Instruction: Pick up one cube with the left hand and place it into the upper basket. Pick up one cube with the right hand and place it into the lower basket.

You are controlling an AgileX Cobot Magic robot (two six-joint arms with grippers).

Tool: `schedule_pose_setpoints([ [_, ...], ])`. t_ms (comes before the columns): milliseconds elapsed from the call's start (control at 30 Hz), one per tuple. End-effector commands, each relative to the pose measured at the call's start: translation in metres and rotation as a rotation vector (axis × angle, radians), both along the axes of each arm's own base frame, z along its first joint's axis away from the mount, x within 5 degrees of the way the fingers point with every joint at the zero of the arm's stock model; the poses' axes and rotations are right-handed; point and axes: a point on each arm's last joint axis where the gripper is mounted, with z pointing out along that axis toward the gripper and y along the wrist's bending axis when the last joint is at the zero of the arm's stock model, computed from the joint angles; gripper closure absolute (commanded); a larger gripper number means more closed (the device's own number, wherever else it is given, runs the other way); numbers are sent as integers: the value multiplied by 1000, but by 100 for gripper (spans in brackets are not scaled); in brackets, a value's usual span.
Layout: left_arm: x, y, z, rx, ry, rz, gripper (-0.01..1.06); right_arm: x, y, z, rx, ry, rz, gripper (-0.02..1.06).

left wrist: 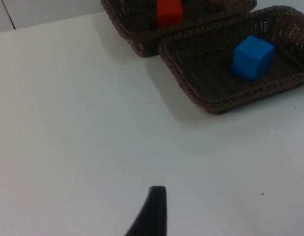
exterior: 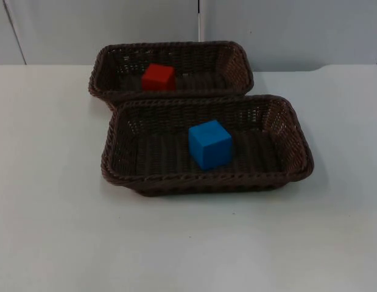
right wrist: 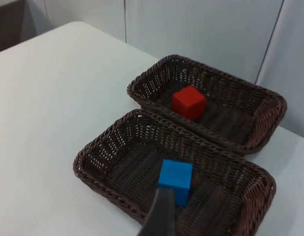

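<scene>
Red cube [exterior: 158, 77] sits in upper basket [exterior: 237, 61], touching lower basket [exterior: 295, 146] w/ blue cube [exterior: 209, 143]. Left gripper [left wrist: 152, 211] near lower basket, right gripper [right wrist: 163, 212] out of top view; fingers' state can't tell.

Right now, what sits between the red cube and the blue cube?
Only wicker: the upper basket's near wall and the lower basket's far wall, side by side between the red cube and blue cube, seen in the top view.

One black fingertip of the left gripper [left wrist: 152, 211] is seen held above the table; one fingertip of the right gripper [right wrist: 161, 214] is likewise raised.
</scene>
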Motion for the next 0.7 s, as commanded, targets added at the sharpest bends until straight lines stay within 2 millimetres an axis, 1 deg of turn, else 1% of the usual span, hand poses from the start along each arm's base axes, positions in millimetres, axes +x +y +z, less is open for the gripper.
schedule_pose_setpoints([
  [0, 1, 0, 0, -8, -7, 9, 22, -11, -8, 2, 11, -29, 3, 33],
  [33, 1, 0, 0, -8, -7, 9, 22, -20, -15, 0, 8, -23, 1, 33],
  [67, 1, 0, 0, -8, -7, 9, 22, -20, -15, 0, 8, -23, 1, 33],
  [200, 1, 0, 0, -6, -8, 8, 22, -46, -36, -5, 22, -27, -2, 33],
  [233, 1, 0, 0, -6, -8, 8, 22, -46, -36, -5, 22, -27, -2, 33],
  [367, 1, 0, 0, -6, -8, 8, 22, -68, -53, -12, 26, -10, -14, 33],
  [400, 1, 0, 0, -6, -8, 8, 22, -68, -53, -12, 26, -10, -14, 33],
  [567, 1, 0, 0, -6, -8, 8, 22, -94, -74, -17, 42, 22, -33, 33],
  [600, 1, 0, 0, -6, -8, 8, 22, -94, -74, -17, 42, 22, -33, 33],
  [667, 1, 0, 0, -6, -8, 8, 22, -104, -83, -20, 42, 38, -40, 33],
])
